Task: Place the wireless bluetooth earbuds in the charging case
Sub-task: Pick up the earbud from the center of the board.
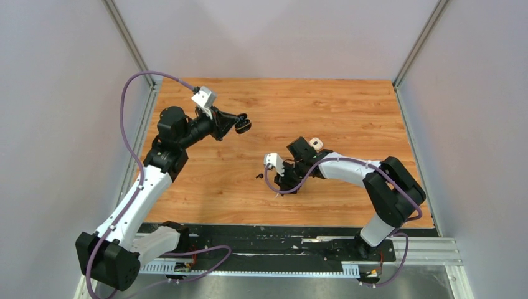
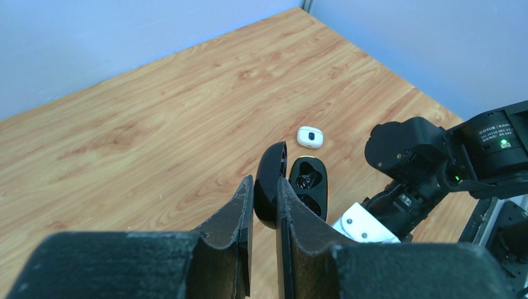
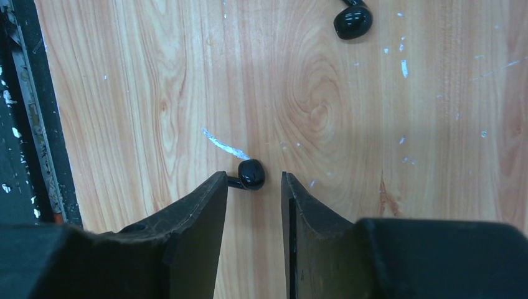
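The black charging case (image 2: 309, 187) hangs open above the table. My left gripper (image 2: 264, 184) is shut on its raised lid, and the two earbud wells face the camera. In the top view that gripper (image 1: 240, 124) sits at the back left. My right gripper (image 3: 253, 176) points down at the table, open. A black earbud (image 3: 251, 174) lies on the wood between its fingertips, the stem touching the left finger. A second black earbud (image 3: 352, 22) lies further off. One dark earbud speck (image 1: 259, 177) shows just left of the right gripper (image 1: 283, 184).
A small closed white case (image 2: 309, 136) lies on the wooden table (image 1: 348, 106) behind the right arm, also visible from the top as the white case (image 1: 315, 143). Grey walls enclose three sides. A black strip (image 3: 25, 124) borders the table's near edge.
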{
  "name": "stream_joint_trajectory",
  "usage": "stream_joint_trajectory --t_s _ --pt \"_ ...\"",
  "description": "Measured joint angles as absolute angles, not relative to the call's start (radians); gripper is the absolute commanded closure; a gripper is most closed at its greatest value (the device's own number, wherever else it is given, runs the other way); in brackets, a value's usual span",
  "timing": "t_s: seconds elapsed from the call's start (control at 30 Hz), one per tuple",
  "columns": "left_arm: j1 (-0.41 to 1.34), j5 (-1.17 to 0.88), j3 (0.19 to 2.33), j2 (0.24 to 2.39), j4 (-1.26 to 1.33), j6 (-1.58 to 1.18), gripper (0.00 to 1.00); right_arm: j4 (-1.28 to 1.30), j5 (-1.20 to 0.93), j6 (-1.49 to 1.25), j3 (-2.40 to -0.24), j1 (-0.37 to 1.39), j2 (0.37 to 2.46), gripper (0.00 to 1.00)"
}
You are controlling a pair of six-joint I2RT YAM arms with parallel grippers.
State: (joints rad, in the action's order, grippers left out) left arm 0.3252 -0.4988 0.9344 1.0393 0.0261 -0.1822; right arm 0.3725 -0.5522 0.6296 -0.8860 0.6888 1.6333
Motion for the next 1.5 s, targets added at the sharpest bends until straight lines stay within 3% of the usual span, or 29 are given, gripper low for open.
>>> stream_joint_trajectory --t_s 0.7,1.07,1.5 --pt "0.312 -0.498 0.917 1.017 0.019 -0.175 1.00 0.333 -0.509 0.631 -0.886 0.706 1.666 0.77" --pt "0.303 -0.500 0.896 1.005 -0.001 -0.145 1.00 0.327 -0.509 0.639 -0.883 0.706 1.666 1.00" --pt "0.297 -0.519 0.933 1.018 -0.080 -0.075 1.00 0.352 -0.472 0.657 -0.899 0.686 1.573 1.00"
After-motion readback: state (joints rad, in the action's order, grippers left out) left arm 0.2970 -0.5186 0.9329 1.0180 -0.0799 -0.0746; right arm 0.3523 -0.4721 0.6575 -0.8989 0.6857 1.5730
